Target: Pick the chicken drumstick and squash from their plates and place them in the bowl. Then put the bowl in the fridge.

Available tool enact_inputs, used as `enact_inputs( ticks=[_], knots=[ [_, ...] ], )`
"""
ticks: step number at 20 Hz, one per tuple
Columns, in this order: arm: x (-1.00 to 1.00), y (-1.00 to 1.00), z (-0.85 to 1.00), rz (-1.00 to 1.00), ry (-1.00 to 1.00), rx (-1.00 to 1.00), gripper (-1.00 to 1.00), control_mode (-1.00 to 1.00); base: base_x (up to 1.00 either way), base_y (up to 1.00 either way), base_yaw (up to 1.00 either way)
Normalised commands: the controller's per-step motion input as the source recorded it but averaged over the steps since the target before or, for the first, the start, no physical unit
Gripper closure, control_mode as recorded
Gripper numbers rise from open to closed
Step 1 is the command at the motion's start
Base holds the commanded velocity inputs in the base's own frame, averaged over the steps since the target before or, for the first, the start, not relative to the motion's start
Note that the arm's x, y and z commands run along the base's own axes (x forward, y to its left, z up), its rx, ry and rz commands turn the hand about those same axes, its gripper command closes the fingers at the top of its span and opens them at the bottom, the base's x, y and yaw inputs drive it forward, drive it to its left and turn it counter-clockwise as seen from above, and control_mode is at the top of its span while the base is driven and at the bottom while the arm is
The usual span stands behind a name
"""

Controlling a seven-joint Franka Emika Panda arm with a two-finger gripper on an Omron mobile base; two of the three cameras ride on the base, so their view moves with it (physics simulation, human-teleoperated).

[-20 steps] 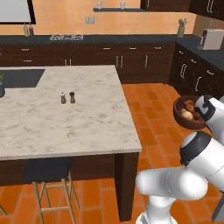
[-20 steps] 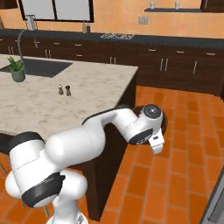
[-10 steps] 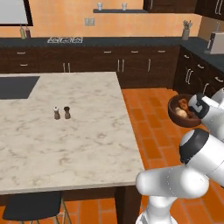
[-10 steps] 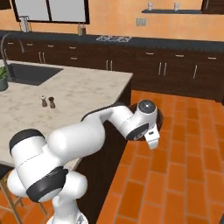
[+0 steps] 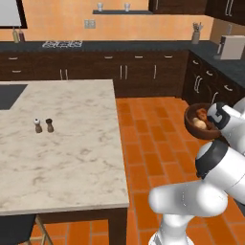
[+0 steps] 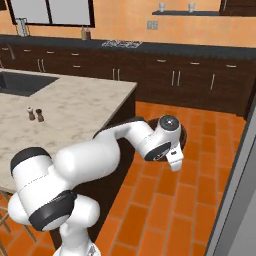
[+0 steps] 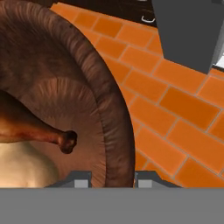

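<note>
So the robot is well into the last leg here: both foods are already in the bowl (image 7: 87, 100) and the gripper (image 7: 113, 179) is clenched on the bowl's rim, one finger inside the wall and one outside, carrying it off the ground over the orange tile floor (image 7: 175, 113), well clear of the marble island (image 5: 62, 148). In the left base view the bowl (image 5: 201, 122) hangs out at the end of the arm, mouth up and roughly level, with the contents sitting inside. The chicken drumstick (image 7: 30, 131) lies on its side with its long axis running across the bowl, the thin bone end with its little knob pointing toward the gripped rim, meaty end away. The squash (image 7: 26, 168) sits just under it, touching. The grey fridge (image 7: 188, 30) shows up ahead in the hand view. Next move probably calls for getting closer, keeping the bowl level so nothing rolls out, then lining it up with a shelf. Whether the door is open enough is hard to tell.
</note>
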Motion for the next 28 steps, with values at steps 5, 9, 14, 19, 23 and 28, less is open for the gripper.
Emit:
enact_inputs(
  ticks=[5, 9, 14, 19, 23, 28],
  knots=[
    [0.00, 0.00, 0.00, 0.00, 0.00, 0.00, 1.00, 1.00, 0.70, -0.41, -0.03],
    [0.00, 0.00, 0.00, 0.00, 0.00, 0.00, 1.00, 1.00, 0.41, -0.41, -0.02],
    [0.00, 0.00, 0.00, 0.00, 0.00, 0.00, 1.00, 1.00, 0.94, -0.24, 0.00],
    [0.00, 0.00, 0.00, 0.00, 0.00, 0.00, 1.00, 1.00, 0.23, -0.56, -0.08],
    [0.00, 0.00, 0.00, 0.00, 0.00, 0.00, 1.00, 1.00, 0.99, -0.06, -0.06],
    [0.00, 0.00, 0.00, 0.00, 0.00, 0.00, 1.00, 1.00, 1.00, -0.16, -0.07]
  ],
)
